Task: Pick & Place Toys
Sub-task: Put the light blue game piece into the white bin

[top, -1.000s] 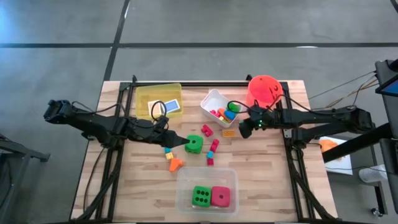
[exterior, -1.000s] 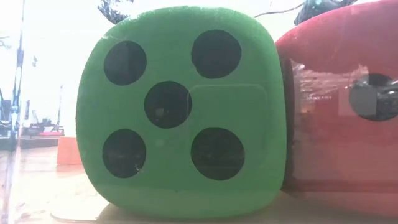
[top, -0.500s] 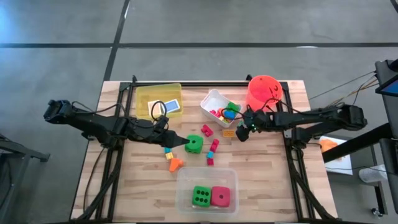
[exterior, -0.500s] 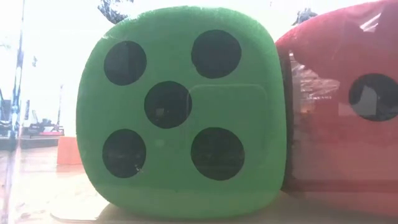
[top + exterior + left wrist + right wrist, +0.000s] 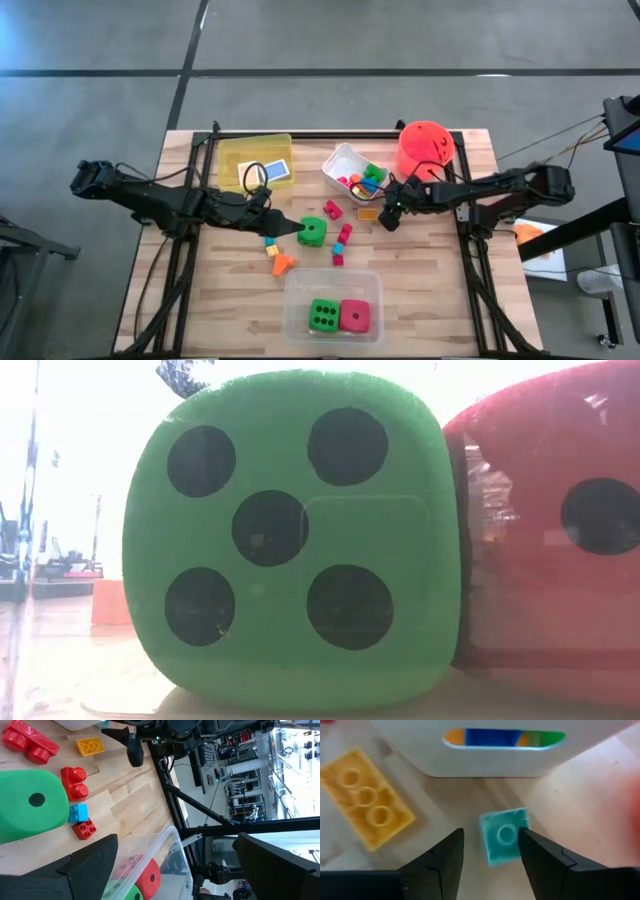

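Now the right gripper (image 5: 489, 851) hangs over the small teal block (image 5: 503, 836) on the table beside the white tub (image 5: 520, 755), fingers parted and empty, and it ought to centre and drop straight before closing, while the left gripper (image 5: 300, 229), open, waits at the green die (image 5: 313, 232).

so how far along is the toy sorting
Done: a green die and a pink die sit in the clear tub. In hand: the open right gripper is over a teal block. Left: another green die by the left gripper, plus scattered blocks.
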Available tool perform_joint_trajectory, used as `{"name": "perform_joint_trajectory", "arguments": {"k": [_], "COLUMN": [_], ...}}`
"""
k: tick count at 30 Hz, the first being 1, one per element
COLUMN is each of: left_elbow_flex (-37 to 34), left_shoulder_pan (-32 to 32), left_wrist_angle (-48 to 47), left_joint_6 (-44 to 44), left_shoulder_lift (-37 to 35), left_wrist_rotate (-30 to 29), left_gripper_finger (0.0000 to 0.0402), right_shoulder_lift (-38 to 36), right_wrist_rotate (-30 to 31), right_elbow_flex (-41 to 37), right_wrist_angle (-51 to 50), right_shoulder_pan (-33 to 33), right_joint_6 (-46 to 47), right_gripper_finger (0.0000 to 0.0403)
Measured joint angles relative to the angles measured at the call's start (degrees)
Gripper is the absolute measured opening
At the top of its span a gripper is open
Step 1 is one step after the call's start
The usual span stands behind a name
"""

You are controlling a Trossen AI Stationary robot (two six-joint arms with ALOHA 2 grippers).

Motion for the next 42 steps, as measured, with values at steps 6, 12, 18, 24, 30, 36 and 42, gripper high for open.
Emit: {"name": "perform_joint_trajectory", "arguments": {"k": [6, 12, 18, 24, 30, 36, 42], "left_elbow_flex": [0.0, 0.0, 0.0, 0.0, 0.0, 0.0, 0.0], "left_shoulder_pan": [-0.01, -0.02, -0.02, -0.02, -0.02, -0.02, 0.0], "left_wrist_angle": [0.02, 0.12, 0.16, 0.15, 0.15, 0.13, 0.13], "left_joint_6": [-0.42, -0.44, -1.33, -1.49, -1.53, -1.53, -1.51], "left_shoulder_lift": [0.0, 0.0, 0.0, 0.0, 0.0, 0.0, 0.0], "left_wrist_rotate": [1.07, 1.07, 1.05, 1.07, 1.07, 1.07, 1.07], "left_gripper_finger": [0.0392, 0.0392, 0.0392, 0.0392, 0.0392, 0.0393, 0.0393], "right_shoulder_lift": [1.95, 3.77, 4.54, 4.49, 4.49, 4.47, 4.1], "right_wrist_rotate": [2.8, 3.51, 3.19, -0.34, -1.13, -3.87, -8.22], "right_elbow_flex": [-0.04, -0.07, -0.09, -0.12, -0.4, -0.48, -0.23], "right_wrist_angle": [0.35, 2.26, 3.79, 4.37, 4.29, 4.32, 4.2], "right_shoulder_pan": [-0.38, -0.38, -0.64, -2.31, -3.62, -4.62, -4.8], "right_joint_6": [-0.29, -0.69, -0.05, 0.36, 2.98, 3.61, 5.08], "right_gripper_finger": [0.0174, 0.0173, 0.0173, 0.0173, 0.0136, 0.0098, 0.0098]}}
